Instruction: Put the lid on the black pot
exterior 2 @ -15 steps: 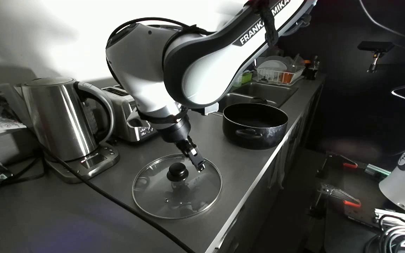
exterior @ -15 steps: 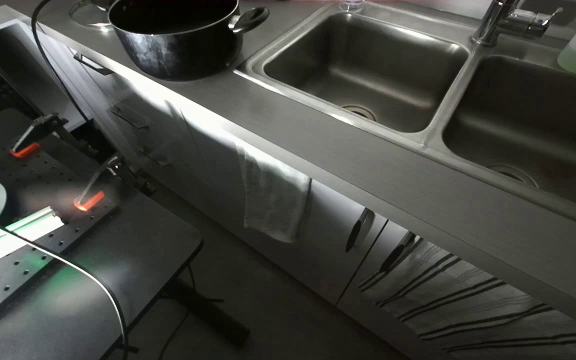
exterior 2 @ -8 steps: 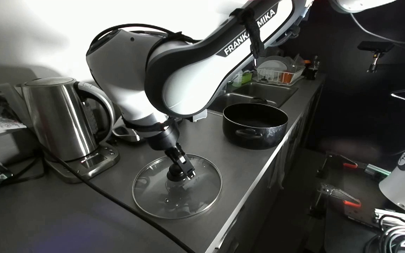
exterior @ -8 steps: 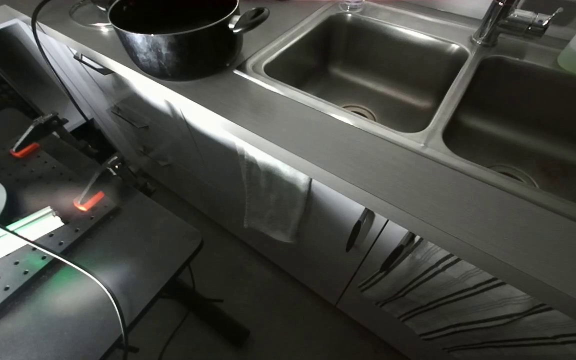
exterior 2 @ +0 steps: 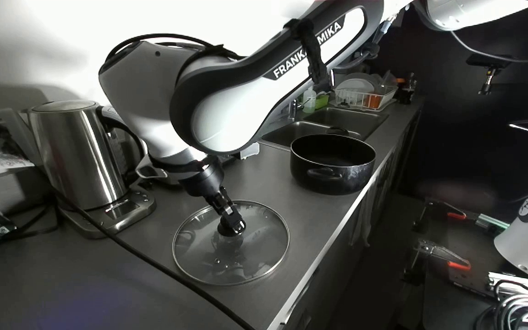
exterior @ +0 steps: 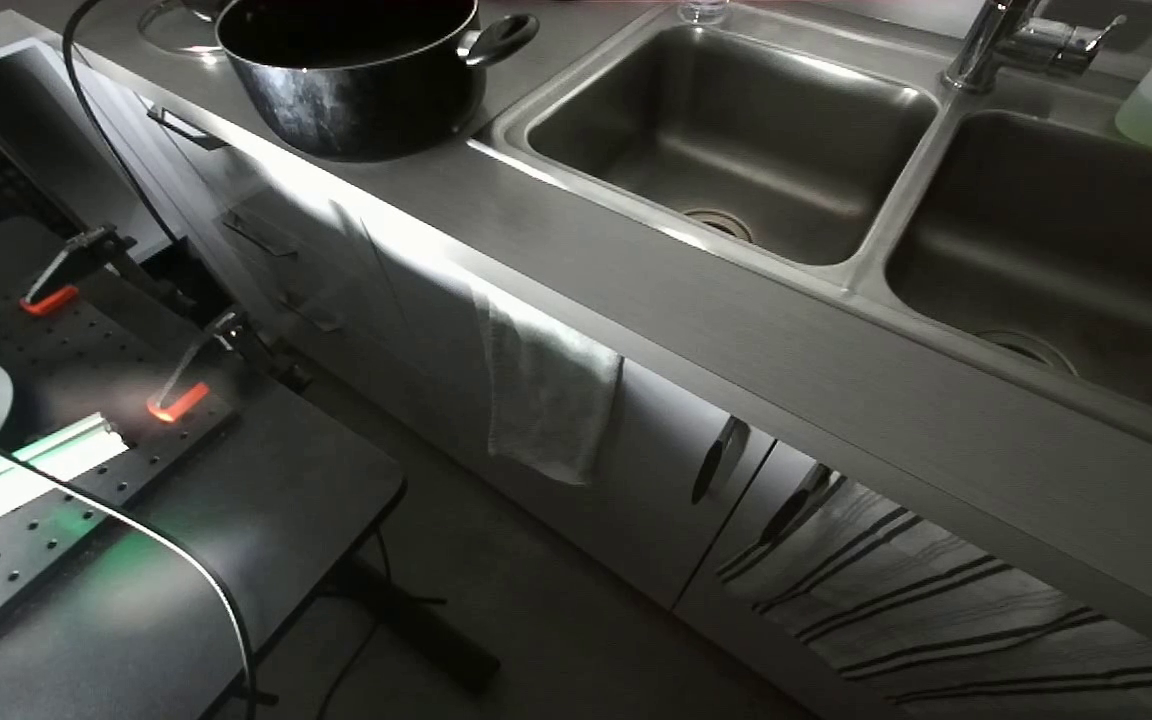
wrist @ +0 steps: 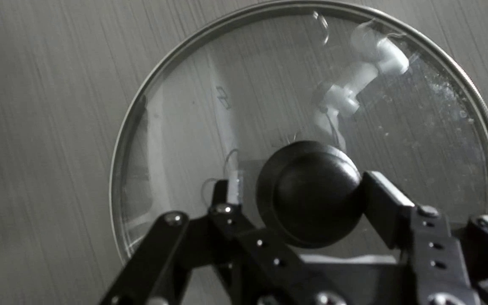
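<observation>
Current step, as judged: the grasp of the lid. You have the black two-finger gripper (wrist: 303,199) at the black domed knob (wrist: 314,195) of the round, clear-glass lid (exterior 2: 233,260) with its thin metal edge. The gripper is spread, one finger on either side of the knob. In the wrist view, a gap separates the knob from the finger at the left; the finger at the right is touching the knob or just beside it, and you cannot tell which.

The lid lies flat on the grey bench (exterior 2: 264,183). The wide, round, black metal pot (exterior 2: 337,166) stands on the same bench, apart from the lid and just beside the steel sink (exterior: 516,125). Its mouth is uncovered in both exterior views; lifting, carrying and seating the lid therefore remain.

Next move, as judged:
1. Shift the gripper slightly toward the right of the wrist view to centre the knob.
2. Bring the fingers together below the widest part of the knob, if height permits; the smooth dome may let them slip.
3. Raise the lid level, above the height of the pot's rim, before you travel.
</observation>
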### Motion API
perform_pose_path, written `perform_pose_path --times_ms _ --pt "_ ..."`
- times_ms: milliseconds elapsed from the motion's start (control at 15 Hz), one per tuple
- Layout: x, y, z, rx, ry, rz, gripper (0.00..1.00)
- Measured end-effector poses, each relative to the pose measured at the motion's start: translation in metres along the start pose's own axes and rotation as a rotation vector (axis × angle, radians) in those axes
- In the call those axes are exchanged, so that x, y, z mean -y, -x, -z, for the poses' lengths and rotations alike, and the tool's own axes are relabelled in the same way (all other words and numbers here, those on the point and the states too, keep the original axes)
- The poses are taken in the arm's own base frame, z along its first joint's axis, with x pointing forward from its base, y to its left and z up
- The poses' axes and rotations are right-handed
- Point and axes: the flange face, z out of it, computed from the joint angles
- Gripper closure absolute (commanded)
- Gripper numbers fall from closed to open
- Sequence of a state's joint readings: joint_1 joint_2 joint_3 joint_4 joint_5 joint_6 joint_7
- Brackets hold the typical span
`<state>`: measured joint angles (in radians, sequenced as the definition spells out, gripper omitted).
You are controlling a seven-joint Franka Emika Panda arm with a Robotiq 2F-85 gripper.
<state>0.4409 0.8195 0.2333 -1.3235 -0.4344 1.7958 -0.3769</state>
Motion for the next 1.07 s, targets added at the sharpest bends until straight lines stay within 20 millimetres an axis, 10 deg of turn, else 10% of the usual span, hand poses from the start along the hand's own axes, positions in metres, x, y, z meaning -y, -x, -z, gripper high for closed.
perform_pose_path --times_ms 133,733,1067 --pt "-0.002 -0.001 0.002 0.001 -0.001 -0.001 0.75" --pt "-0.005 -0.005 0.005 -0.001 0.000 0.007 0.75" --pt "0.008 -0.004 0.039 -0.042 0.017 0.046 0.75"
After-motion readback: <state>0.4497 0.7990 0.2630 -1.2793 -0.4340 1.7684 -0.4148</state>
